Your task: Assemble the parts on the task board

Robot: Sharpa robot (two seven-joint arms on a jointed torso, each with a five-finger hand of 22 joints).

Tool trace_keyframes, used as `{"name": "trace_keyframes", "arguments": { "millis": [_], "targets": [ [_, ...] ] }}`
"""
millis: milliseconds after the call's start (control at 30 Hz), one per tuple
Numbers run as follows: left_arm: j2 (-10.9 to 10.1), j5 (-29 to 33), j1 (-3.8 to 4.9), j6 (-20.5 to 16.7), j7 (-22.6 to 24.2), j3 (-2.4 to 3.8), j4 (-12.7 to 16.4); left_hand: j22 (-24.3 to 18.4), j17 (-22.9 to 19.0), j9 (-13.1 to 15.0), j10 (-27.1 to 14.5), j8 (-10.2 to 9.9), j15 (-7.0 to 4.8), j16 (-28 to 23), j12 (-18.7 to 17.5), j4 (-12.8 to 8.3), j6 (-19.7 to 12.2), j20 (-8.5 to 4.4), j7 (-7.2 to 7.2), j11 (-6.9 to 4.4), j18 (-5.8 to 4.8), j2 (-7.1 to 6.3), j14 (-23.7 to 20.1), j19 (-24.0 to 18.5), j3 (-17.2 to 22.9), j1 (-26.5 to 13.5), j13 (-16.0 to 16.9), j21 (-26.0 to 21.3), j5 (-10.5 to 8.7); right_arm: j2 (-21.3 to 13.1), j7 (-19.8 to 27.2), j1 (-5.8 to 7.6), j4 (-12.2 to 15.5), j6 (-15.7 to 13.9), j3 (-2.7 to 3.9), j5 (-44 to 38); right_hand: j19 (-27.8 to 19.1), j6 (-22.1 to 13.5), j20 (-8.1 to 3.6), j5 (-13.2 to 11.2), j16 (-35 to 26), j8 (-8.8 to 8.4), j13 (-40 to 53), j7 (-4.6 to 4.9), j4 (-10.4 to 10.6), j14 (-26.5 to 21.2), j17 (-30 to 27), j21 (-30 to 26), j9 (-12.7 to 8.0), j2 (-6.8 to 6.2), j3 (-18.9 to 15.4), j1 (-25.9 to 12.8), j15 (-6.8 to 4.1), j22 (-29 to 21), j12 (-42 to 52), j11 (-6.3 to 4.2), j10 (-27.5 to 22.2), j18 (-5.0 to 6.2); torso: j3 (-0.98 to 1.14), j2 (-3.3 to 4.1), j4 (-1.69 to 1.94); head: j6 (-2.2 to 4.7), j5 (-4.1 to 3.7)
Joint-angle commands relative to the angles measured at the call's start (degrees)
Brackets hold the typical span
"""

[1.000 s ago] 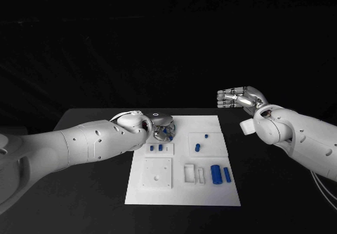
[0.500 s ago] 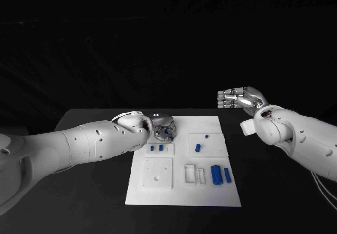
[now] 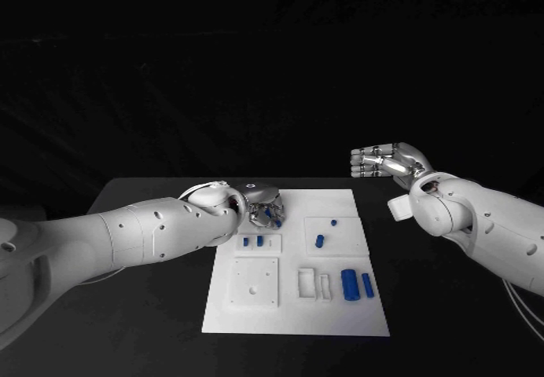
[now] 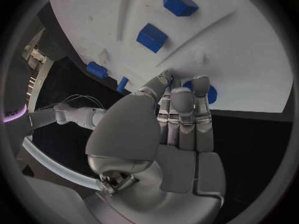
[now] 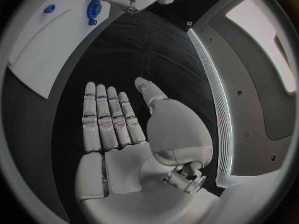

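head: high, looks down at task board | wrists: close behind own hands | shared: board

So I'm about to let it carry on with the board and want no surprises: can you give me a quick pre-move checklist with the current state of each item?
1. Left hand over the far left part of the task board: ok.
2. Left hand holding a blue part: ok; the left wrist view shows blue by its fingertips.
3. Right hand raised off to the side of the board: ok.
4. Right hand free, fingers straight, nothing in it: ok.
5. Two large blue cylinders lying on the board's near right: ok.
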Motion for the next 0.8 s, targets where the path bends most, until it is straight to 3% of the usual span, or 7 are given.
{"name": "trace_keyframes", "arguments": {
  "millis": [33, 233, 467, 633, 800],
  "targets": [
    [-0.28, 2.17, -0.08, -3.24, 1.24, 0.08, 0.57, 1.1, -0.06, 0.08, 0.48, 0.17, -0.2, 0.29, 0.28, -0.19, 0.47, -0.33, 0.12, 0.07, 0.23, 0.18, -0.14, -0.29, 0.59, -0.72, 0.14, 0.26, 0.2, -0.03, 0.42, -0.01, 0.16, 0.91, 0.02, -0.29, 0.0, 0.23, -0.03, 0.22, -0.33, -0.03, -0.09, 0.14, -0.05, -0.21, -0.05, -0.04, 0.04, 0.17, 0.4, -0.08, 0.01, -0.08, -0.12, 0.05, -0.14, 0.86, -0.01, -0.01, 0.05, 0.2, 0.09],
    [-1.71, 4.06, -0.1, -4.84, 1.69, 0.64, 2.21, 1.1, -0.06, 0.07, 0.66, 0.17, -0.28, 0.32, 0.28, -0.57, 0.64, -0.41, 0.09, 0.01, 0.2, 0.05, -0.14, -0.31, 0.93, -0.94, 0.14, 0.44, 0.21, -0.1, 0.4, -0.01, 0.25, 0.91, 0.02, -0.33, 0.0, 0.23, -0.03, 0.22, -0.33, -0.03, -0.09, 0.14, -0.05, -0.21, -0.05, -0.04, 0.04, 0.17, 0.4, -0.08, 0.01, -0.08, -0.12, 0.05, -0.14, 0.86, 0.0, -0.01, 0.11, 0.53, 0.21],
    [-5.21, 6.53, -0.05, -3.89, 1.39, 2.54, 5.67, 1.09, -0.08, 0.05, 0.64, 0.15, -0.28, 0.29, 0.27, -0.76, 0.67, -0.43, 0.08, 0.0, 0.15, -0.09, -0.15, -0.37, 0.94, -1.0, 0.14, 0.48, 0.07, -0.38, 0.36, -0.01, 0.26, 0.88, 0.02, -0.35, 0.0, 0.23, -0.03, 0.22, -0.33, -0.03, -0.09, 0.14, -0.05, -0.21, -0.05, -0.04, 0.04, 0.17, 0.4, -0.08, 0.01, -0.08, -0.12, 0.05, -0.14, 0.86, -0.08, -0.05, 0.15, 0.36, 0.18],
    [-8.26, 7.45, 0.01, -2.84, 0.67, 3.08, 8.34, 1.09, -0.1, 0.04, 0.69, 0.16, -0.26, 0.27, 0.27, -0.93, 0.76, -0.4, 0.07, -0.02, 0.13, -0.18, -0.14, -0.5, 0.89, -0.94, 0.14, 0.49, 0.0, -0.64, 0.31, -0.01, 0.31, 0.82, 0.02, -0.36, 0.05, 0.32, -0.04, 0.28, -0.33, -0.03, -0.09, 0.13, -0.08, -0.18, -0.05, -0.03, 0.04, -0.1, 0.9, -0.25, -0.02, -0.07, -0.12, 0.02, -0.06, 0.87, 0.0, -0.09, 0.2, 0.38, 0.15],
    [-11.17, 7.76, 0.04, -1.64, -0.07, 3.24, 10.68, 1.09, -0.1, 0.03, 0.69, 0.16, -0.24, 0.26, 0.27, -1.0, 0.79, -0.38, 0.06, -0.03, 0.13, -0.25, -0.13, -0.55, 0.84, -0.89, 0.14, 0.51, -0.02, -0.89, 0.25, -0.01, 0.44, 0.8, 0.02, -0.44, 0.05, 0.32, -0.04, 0.28, -0.33, -0.03, -0.09, 0.13, -0.08, -0.18, -0.05, -0.03, 0.04, -0.1, 0.9, -0.25, -0.02, -0.07, -0.12, 0.02, -0.06, 0.87, -0.14, 0.02, 0.1, 0.26, 0.17]
  ]
}}
